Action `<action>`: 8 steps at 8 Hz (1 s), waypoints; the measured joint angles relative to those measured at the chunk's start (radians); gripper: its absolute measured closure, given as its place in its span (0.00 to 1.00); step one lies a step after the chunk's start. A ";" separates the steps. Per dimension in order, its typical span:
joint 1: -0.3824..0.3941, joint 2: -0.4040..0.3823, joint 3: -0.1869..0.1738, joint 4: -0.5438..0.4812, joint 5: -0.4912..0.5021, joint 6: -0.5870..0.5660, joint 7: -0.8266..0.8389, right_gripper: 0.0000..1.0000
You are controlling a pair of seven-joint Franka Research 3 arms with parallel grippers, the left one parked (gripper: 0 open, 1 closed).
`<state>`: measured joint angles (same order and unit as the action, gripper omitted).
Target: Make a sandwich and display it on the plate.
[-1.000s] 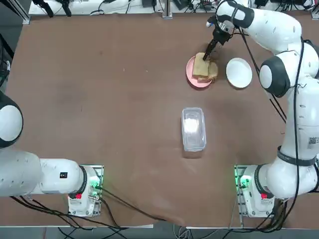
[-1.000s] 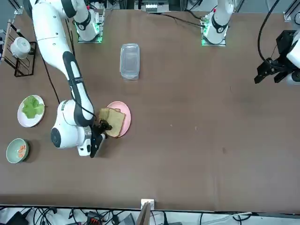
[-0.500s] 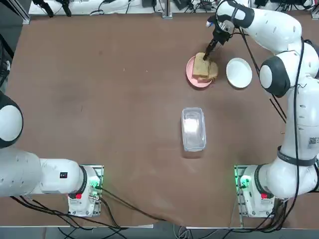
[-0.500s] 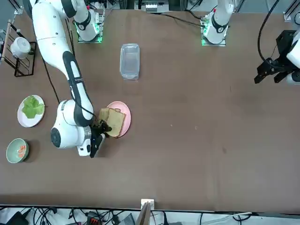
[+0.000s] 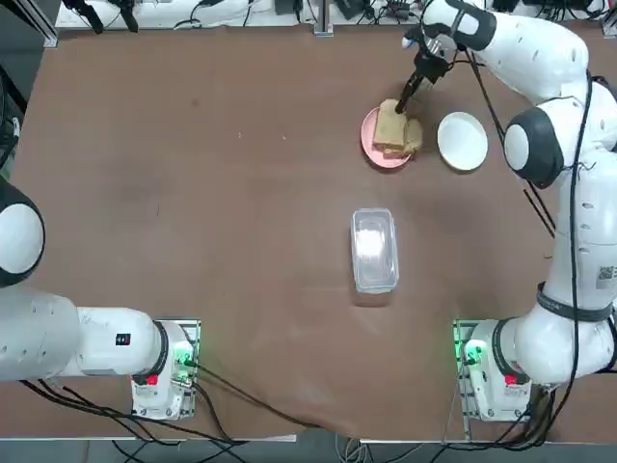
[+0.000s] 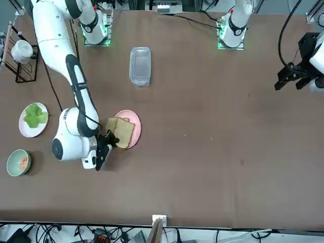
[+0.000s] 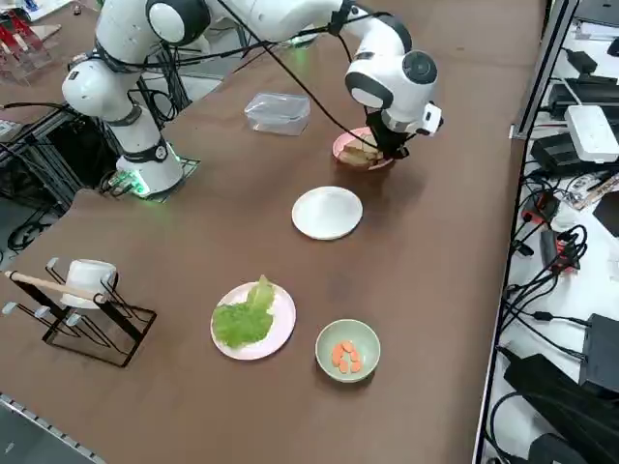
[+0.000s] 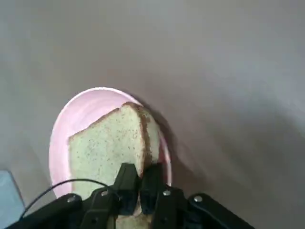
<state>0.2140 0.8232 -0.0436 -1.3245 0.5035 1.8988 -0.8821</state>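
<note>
Right gripper (image 8: 139,183): you have it low over the pink plate (image 5: 370,135), at the far side of the table near the white plate; fingers (image 8: 125,181) drawn together on the edge of the top bread slice (image 8: 107,143); the wrist view shows the two black tips pinching the crust, with almost no gap between them.
Change since the earlier frames: a second ago the fingers stood wider at the same spot; they have now closed onto the slice; the arm itself has barely shifted, and the bread sits where it sat.
Bread (image 5: 394,128): two tan slices overlapping on the pink plate; you can see the upper one tilted slightly against the lower; no filling or lettuce between them in any view.
Plate (image 5: 463,141): the small white one lies bare, just beside the pink plate on the robot's right side, apart from it; nothing rests on it.
Lettuce (image 7: 243,315): still on its own pink plate (image 7: 280,329) toward the table's right edge, well apart from the bread.
Green bowl (image 7: 347,350): near the lettuce plate; holds small orange-red pieces (image 7: 345,356).
Clear lidded container (image 5: 374,249): mid-table, between the arm bases and the bread; unmoved.
Mug rack (image 7: 82,304): at the table's right near corner; a white cup on it.
</note>
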 joint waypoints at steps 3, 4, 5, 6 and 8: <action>-0.019 -0.080 0.000 0.005 0.022 -0.096 0.090 0.93; -0.026 -0.108 -0.002 0.006 0.042 -0.129 0.130 0.93; -0.046 -0.141 -0.005 0.007 0.050 -0.183 0.197 0.93; -0.087 -0.180 -0.011 0.008 0.050 -0.252 0.278 0.93; -0.234 -0.235 -0.017 0.007 0.050 -0.375 0.384 0.93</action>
<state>-0.0202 0.5881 -0.0604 -1.3170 0.5536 1.5235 -0.4978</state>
